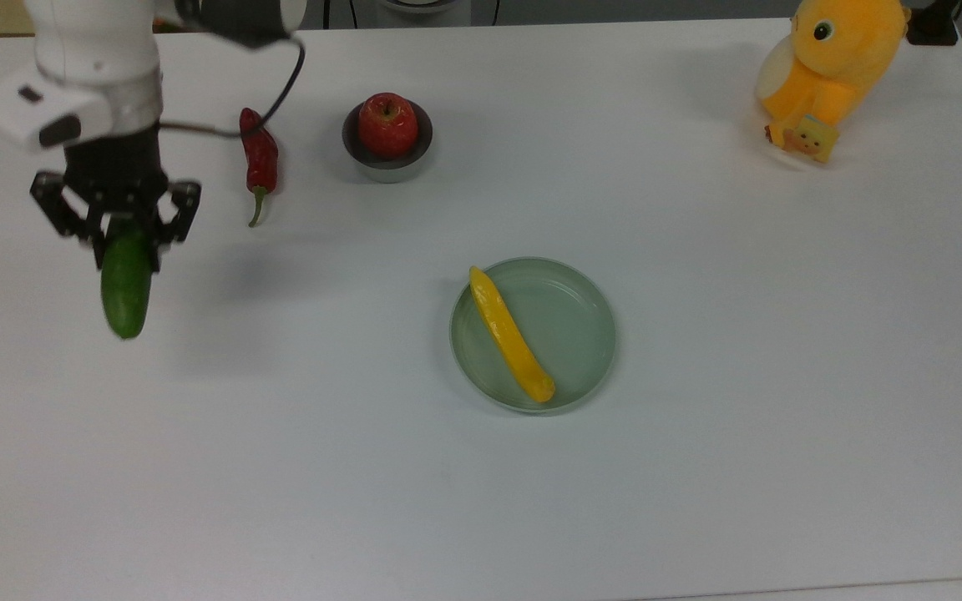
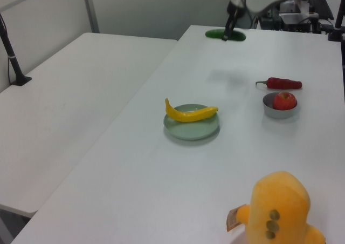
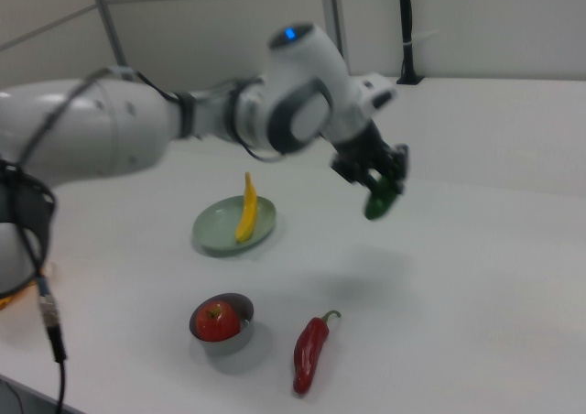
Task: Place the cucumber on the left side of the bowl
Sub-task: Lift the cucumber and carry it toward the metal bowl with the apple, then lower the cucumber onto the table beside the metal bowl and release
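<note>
My gripper (image 1: pixel 127 244) is shut around the middle of the dark green cucumber (image 1: pixel 124 289), which hangs in the air well above the white table, near the top view's left edge. The left view has the cucumber (image 2: pixel 225 34) level under the gripper (image 2: pixel 230 32), with its shadow on the table below. From the right view, the cucumber (image 3: pixel 380 199) juts out of the gripper (image 3: pixel 376 179). The small grey bowl (image 1: pixel 387 173) holds a red apple (image 1: pixel 387 124) and stands to the right of the gripper in the top view. The bowl (image 2: pixel 276 113) (image 3: pixel 235 343) sits apart from the cucumber.
A red chilli (image 1: pixel 260 159) lies between the gripper and the bowl in the top view. A pale green dish (image 1: pixel 574 334) mid-table holds a long yellow banana (image 1: pixel 510 335). An orange plush toy (image 1: pixel 832 67) sits at the top view's far right corner.
</note>
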Motion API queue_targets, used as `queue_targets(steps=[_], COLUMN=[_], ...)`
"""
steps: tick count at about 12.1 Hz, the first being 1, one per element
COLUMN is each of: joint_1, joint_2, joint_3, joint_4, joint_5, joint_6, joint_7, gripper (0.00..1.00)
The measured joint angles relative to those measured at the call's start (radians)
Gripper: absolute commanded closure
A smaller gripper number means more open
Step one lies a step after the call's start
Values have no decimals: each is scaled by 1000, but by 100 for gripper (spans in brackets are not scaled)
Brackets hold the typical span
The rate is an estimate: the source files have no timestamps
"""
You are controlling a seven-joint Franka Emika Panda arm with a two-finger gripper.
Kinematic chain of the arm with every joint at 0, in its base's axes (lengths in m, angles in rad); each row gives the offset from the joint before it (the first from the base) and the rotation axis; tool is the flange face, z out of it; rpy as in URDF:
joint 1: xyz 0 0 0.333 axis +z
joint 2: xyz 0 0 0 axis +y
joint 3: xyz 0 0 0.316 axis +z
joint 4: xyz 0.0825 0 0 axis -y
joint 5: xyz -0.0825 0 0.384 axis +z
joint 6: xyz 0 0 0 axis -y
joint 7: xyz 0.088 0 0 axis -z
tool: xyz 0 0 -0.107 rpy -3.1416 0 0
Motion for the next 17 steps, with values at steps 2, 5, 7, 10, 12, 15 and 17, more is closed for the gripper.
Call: queue_targets(steps=[2, 5, 7, 10, 12, 15, 17], joint_1=[43, 109, 155, 259, 305, 333, 337], joint_2=[-103, -236, -298, -379, -393, -394, -393], joint_3=[4, 7, 9, 12, 20, 86, 129], joint_4=[0, -15, -45, -137, -184, -268, -338], joint_5=[10, 46, 79, 147, 156, 158, 158], joint_6=[-198, -450, -561, -735, -761, -756, -713], joint_7=[0, 0, 0, 0, 15, 94, 147], gripper=[92, 92, 91, 89, 89, 89, 89])
